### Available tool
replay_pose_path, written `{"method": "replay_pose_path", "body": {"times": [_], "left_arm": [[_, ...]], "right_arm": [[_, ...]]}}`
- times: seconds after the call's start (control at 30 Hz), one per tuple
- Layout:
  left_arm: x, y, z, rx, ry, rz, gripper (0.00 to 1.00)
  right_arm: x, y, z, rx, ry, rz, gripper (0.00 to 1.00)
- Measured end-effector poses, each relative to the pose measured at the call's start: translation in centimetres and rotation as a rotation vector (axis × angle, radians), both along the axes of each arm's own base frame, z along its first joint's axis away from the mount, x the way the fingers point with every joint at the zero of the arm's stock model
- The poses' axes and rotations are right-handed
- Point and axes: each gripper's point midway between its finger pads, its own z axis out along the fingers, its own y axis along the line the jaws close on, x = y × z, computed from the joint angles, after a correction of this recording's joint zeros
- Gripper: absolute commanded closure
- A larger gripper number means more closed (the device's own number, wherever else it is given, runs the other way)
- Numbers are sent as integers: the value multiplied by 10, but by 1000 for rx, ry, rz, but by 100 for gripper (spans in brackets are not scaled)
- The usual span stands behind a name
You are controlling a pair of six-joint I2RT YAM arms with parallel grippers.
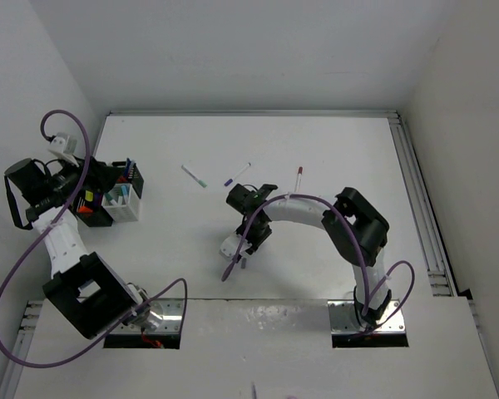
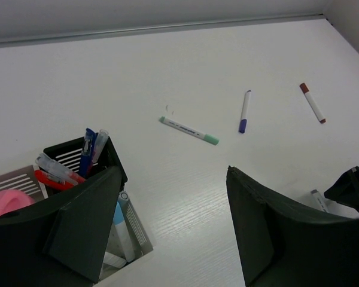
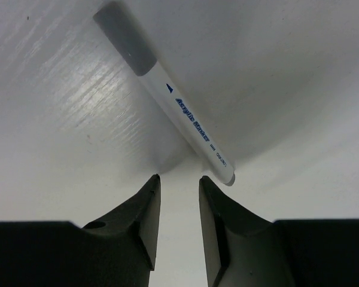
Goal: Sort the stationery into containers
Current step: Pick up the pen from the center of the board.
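Pick step: right gripper (image 3: 179, 179) slightly parted, empty, tips just short of grey-capped marker (image 3: 167, 89); next: widen, advance, straddle it.

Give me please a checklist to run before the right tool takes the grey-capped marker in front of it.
1. Right tool empty: ok, nothing between its fingers.
2. Grey-capped marker between the fingers: not ok, it lies just ahead of the tips, slanted.
3. Finger gap wide enough: cannot tell, it looks narrow.
4. Other pens clear: ok, the green marker, purple pen and red marker lie apart, farther out.
5. Left tool out of the way: ok, open and empty near the white holder.
6. Room in that holder: cannot tell.
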Motion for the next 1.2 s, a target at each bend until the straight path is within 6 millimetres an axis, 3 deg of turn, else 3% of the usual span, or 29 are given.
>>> {"method": "replay_pose_path", "body": {"times": [0.7,0.87,1.1,1.2], "left_arm": [[-2,-6,-4,-18,21,-15,23],[-2,-6,-4,-20,23,-15,23],[-4,-7,-1,-12,15,-14,23],[-5,-8,3,-3,4,-14,23]], "right_arm": [[19,16,1,-27,-151,225,67],[17,19,-7,-52,-191,316,75],[13,17,-9,-116,-281,453,77],[11,16,-10,-136,-312,476,86]]}}
